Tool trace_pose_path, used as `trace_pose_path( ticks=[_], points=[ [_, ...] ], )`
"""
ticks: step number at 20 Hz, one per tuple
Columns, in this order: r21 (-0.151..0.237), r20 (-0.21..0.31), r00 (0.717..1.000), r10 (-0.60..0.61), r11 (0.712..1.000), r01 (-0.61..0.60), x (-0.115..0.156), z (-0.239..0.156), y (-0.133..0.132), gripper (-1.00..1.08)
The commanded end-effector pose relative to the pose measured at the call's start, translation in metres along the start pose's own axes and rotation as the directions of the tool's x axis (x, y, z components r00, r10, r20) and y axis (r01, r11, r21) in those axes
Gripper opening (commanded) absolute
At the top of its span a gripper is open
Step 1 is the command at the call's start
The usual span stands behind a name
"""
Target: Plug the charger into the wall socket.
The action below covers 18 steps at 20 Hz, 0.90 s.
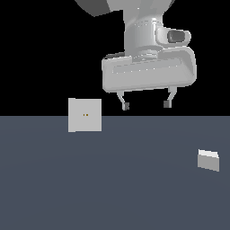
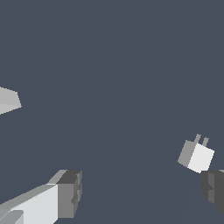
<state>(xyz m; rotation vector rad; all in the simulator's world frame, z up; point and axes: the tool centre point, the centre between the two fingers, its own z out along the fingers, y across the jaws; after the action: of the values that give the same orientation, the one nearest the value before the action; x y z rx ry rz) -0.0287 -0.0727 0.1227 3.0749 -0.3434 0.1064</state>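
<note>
The charger point(image 1: 208, 160) is a small light-grey block with a whiter top, lying on the floor at the exterior view's right; in the wrist view the charger point(image 2: 196, 155) shows two short prongs at one end. The wall socket point(image 1: 84, 115) is an upright light-grey square plate with two tiny orange-brown dots, standing at the exterior view's left; an edge of the wall socket point(image 2: 8, 101) shows in the wrist view. My gripper point(image 1: 146, 104) hangs open well above the floor, between the two, with nothing between its fingers point(image 2: 68, 193).
The dark blue-grey floor point(image 1: 117, 188) stretches flat under everything. Behind it the background is black.
</note>
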Motion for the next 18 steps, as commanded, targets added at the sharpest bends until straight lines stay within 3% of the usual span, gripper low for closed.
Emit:
trace_pose_path(
  ticks=[1,7,18],
  points=[
    [-0.005,-0.030,0.998,0.057,0.998,-0.057,-0.001,0.008,0.016,1.00],
    [-0.011,-0.102,0.976,0.190,0.981,-0.192,-0.006,0.027,0.053,1.00],
    [-0.003,-0.201,0.909,0.365,0.928,-0.373,-0.018,0.055,0.103,1.00]
  ],
)
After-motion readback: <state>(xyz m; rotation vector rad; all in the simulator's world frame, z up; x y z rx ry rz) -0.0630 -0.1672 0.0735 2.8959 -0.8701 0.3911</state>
